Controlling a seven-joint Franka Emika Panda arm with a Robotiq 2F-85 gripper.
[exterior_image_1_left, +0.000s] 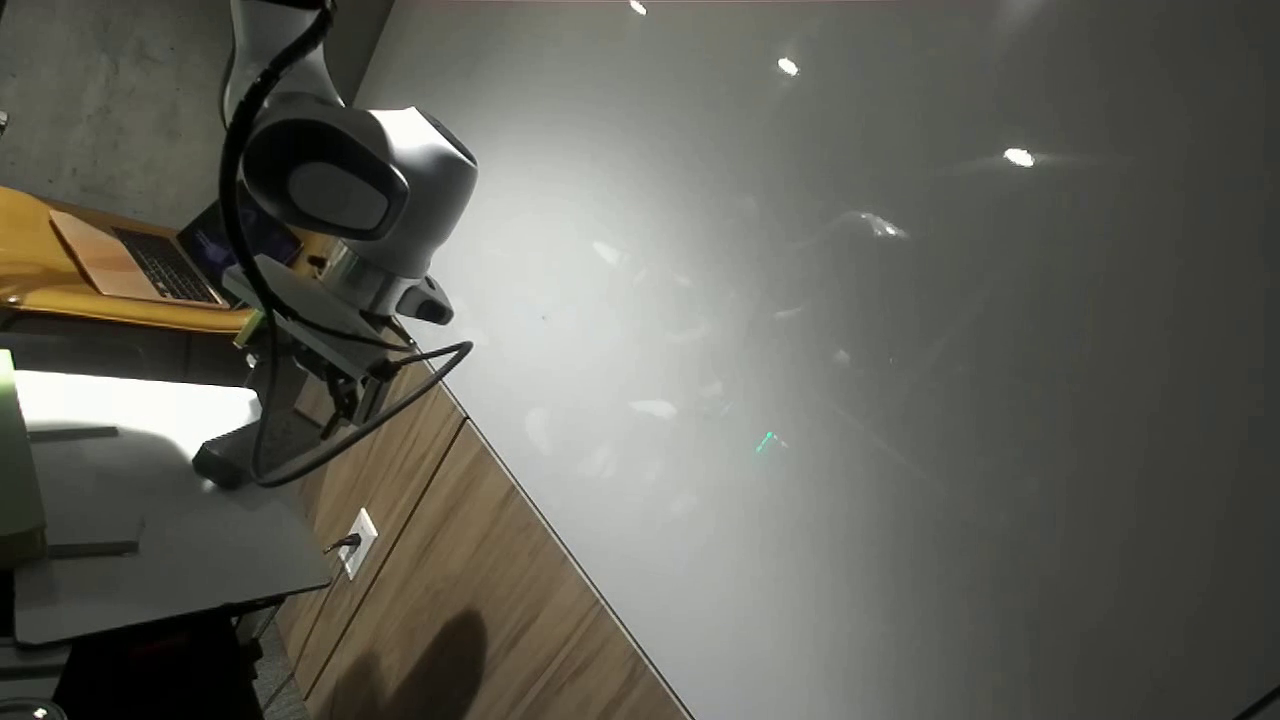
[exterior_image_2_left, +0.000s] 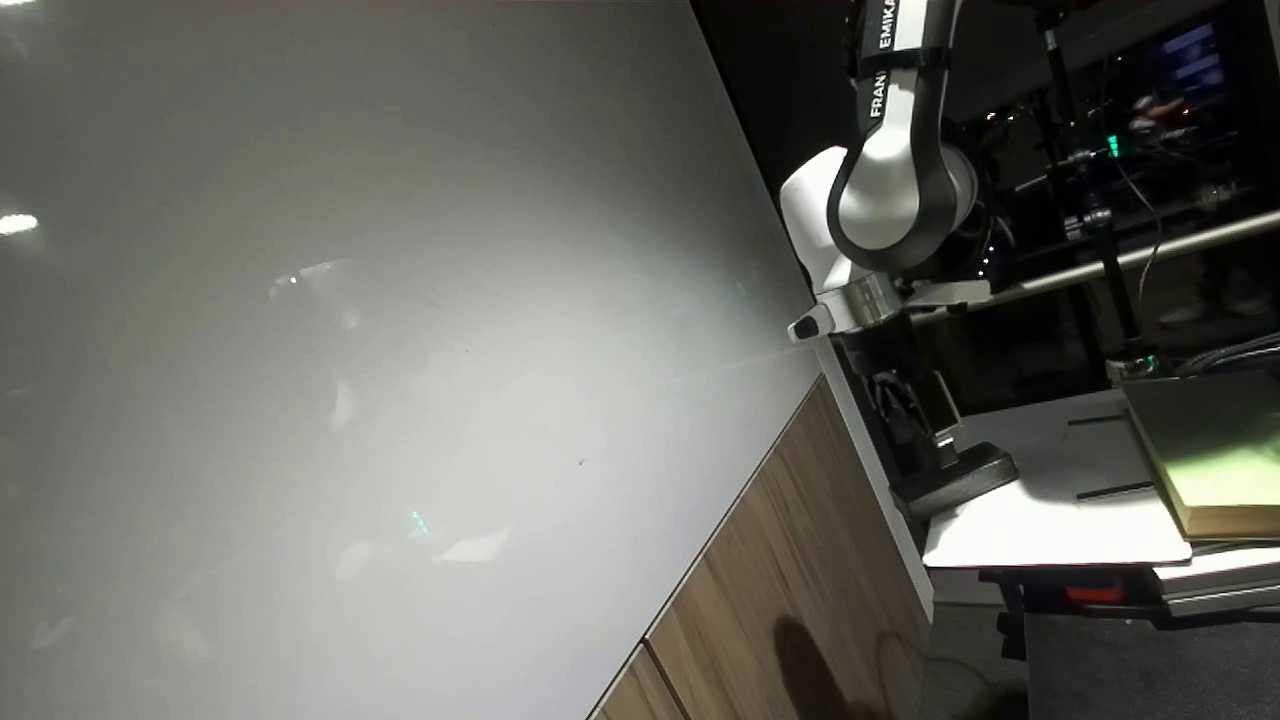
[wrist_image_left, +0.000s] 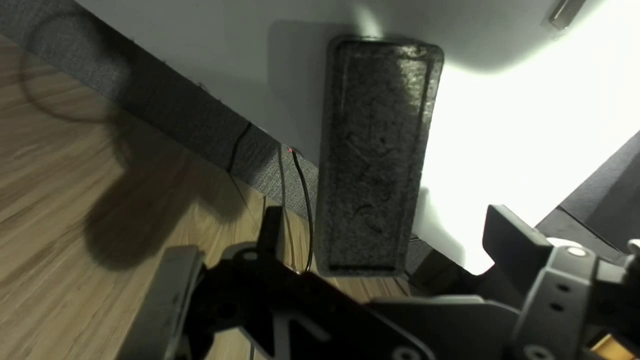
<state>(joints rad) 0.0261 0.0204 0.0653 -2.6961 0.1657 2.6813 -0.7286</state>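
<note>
1. My hand (wrist_image_left: 384, 220) is spread wide, gripping nothing: fingers (wrist_image_left: 512, 245) at 4 and 8 o'clock around the block (wrist_image_left: 377, 155).
2. Block juts past the desk (wrist_image_left: 510, 125) edge, 6 o'clock end; I reckon that leaves its sides reachable.
3. An exterior view adds a laptop (exterior_image_1_left: 165, 262), 10 o'clock from hand; wrist view lacks it.

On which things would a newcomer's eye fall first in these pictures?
The broad, glossy grey-white panel probably draws the eye first, filling most of both exterior views. Next comes the white-and-black robot arm, hanging from the top edge of both. In the wrist view, the dark-grey, rough-looking rectangular block stands out near the centre, partly against a flat, brightly lit white surface, with open jaws on either side of its lower end.
</note>
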